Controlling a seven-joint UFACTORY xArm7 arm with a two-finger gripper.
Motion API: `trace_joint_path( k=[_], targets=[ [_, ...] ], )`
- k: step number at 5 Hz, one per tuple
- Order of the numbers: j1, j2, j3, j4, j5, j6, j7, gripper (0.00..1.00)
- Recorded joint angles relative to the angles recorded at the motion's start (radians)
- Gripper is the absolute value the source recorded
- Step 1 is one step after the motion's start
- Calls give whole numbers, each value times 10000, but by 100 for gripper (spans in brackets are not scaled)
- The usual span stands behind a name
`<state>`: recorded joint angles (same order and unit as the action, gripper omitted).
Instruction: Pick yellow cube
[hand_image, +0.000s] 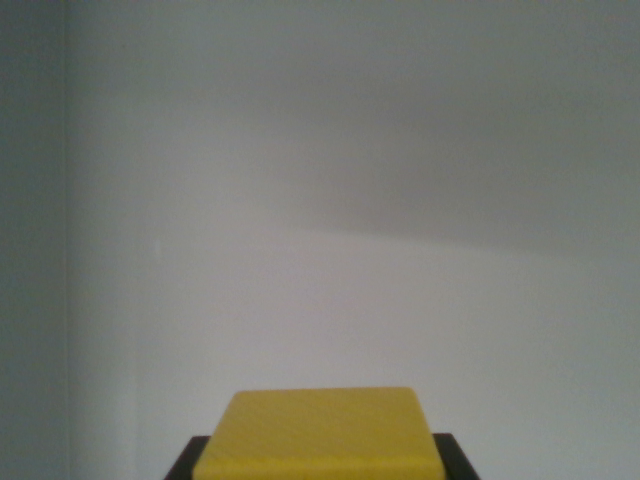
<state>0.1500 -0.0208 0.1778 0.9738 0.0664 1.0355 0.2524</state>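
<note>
— Where is the yellow cube (320, 432)?
— Low in the wrist view, centred, between dark pincer (320, 462) parts at both flanks.
— Clamped?
— Cannot tell; only corners show against pale desk (350, 300).

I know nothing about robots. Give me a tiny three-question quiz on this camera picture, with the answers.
1. What colour is the cube?
2. True or false: the cube sits at the top edge of the wrist view.
3. The dark parts flank the cube on: A) one side, B) both sides, C) neither.

Key: 1. Yellow. 2. False, it is at the bottom centre. 3. B.
</note>
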Motion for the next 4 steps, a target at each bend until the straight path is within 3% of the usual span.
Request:
trace_joint_path(
  k=[1,2,3,4],
  targets=[
    [-8,-174,-10,302,19,474,-1,100],
    [-8,-174,-10,302,19,474,-1,100],
    [-16,-340,-20,591,37,927,-3,100],
    [-16,-340,-20,591,37,927,-3,100]
  ],
)
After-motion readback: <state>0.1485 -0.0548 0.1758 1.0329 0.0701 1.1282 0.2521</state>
